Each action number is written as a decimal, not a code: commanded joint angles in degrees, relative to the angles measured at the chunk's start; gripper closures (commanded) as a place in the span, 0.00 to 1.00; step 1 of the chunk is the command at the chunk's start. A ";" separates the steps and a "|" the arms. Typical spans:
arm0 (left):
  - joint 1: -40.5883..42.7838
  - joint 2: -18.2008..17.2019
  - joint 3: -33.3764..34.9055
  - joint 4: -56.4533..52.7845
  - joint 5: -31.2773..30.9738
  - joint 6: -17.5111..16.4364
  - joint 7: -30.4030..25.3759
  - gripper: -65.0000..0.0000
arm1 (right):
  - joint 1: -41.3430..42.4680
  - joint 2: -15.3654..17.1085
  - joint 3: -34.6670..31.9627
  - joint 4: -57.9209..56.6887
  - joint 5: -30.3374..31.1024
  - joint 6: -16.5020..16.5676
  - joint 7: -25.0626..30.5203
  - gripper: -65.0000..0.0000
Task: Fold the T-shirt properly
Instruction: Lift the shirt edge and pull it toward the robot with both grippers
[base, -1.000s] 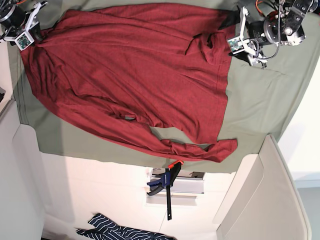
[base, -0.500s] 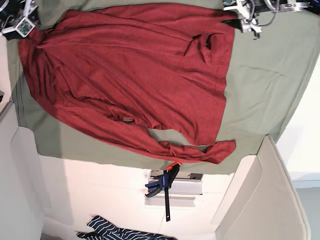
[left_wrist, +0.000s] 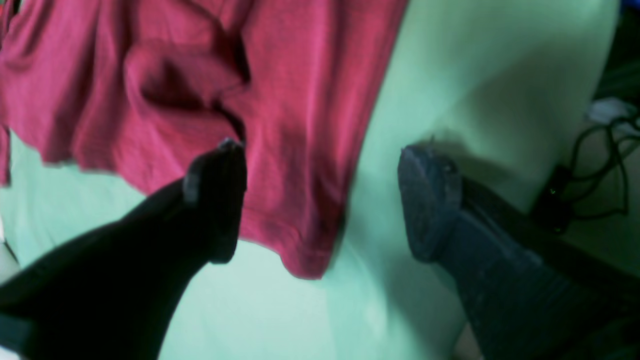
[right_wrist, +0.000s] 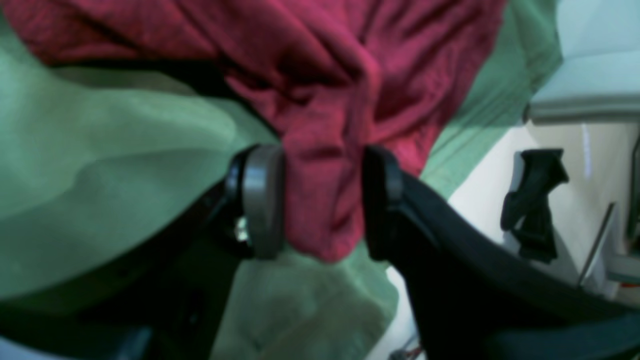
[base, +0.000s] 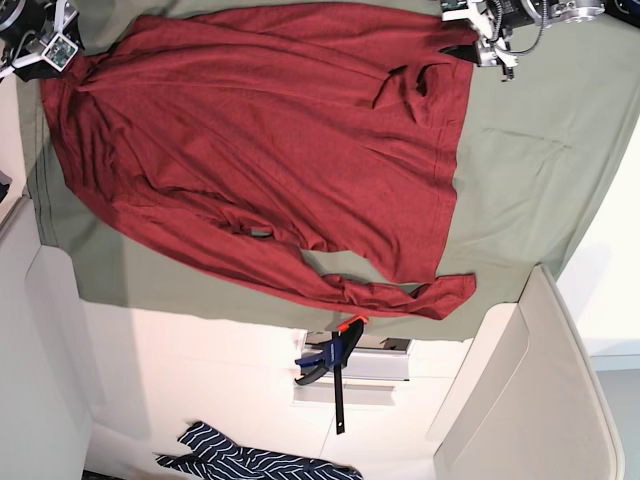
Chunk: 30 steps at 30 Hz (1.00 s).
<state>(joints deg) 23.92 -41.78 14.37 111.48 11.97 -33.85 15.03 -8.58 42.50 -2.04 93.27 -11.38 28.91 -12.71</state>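
Note:
The dark red long-sleeved T-shirt (base: 280, 130) lies spread on the sage-green sheet (base: 530, 150), one sleeve trailing along the lower edge. My right gripper (right_wrist: 320, 200) is shut on a bunched fold of the T-shirt (right_wrist: 320, 165) at the top-left corner in the base view (base: 60, 55). My left gripper (left_wrist: 322, 200) is open just above the sheet. Its fingers (left_wrist: 217, 195) stand on either side of the T-shirt's hem corner (left_wrist: 300, 240). In the base view it is at the top right (base: 478, 48).
A blue and orange clamp (base: 330, 365) hangs below the sheet's lower edge. A navy-and-white striped garment (base: 250, 462) lies on the floor. A beige padded panel (base: 520, 380) stands at the lower right. Cables (left_wrist: 600, 160) lie beside the left arm.
Both arms have moved toward the top edge of the base view. The left gripper has gone from beside the hem to the shirt's top-right corner. The shirt has shifted slightly.

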 joint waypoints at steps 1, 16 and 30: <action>-0.48 -0.76 0.74 0.04 0.83 1.27 -0.66 0.26 | 1.44 1.31 -0.72 -0.42 -0.76 -2.14 0.50 0.60; -8.41 -0.76 9.03 -11.39 6.56 5.81 -4.17 0.48 | 7.45 1.29 -4.46 -6.51 0.24 -4.63 0.48 0.74; -5.57 -4.09 8.85 -6.29 -2.99 1.88 7.93 1.00 | 5.86 2.45 -4.44 -5.57 0.22 -4.68 -2.80 1.00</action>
<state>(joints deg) 17.76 -44.60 23.75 105.01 8.10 -31.31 20.69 -3.25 43.40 -7.14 86.85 -10.96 24.58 -15.66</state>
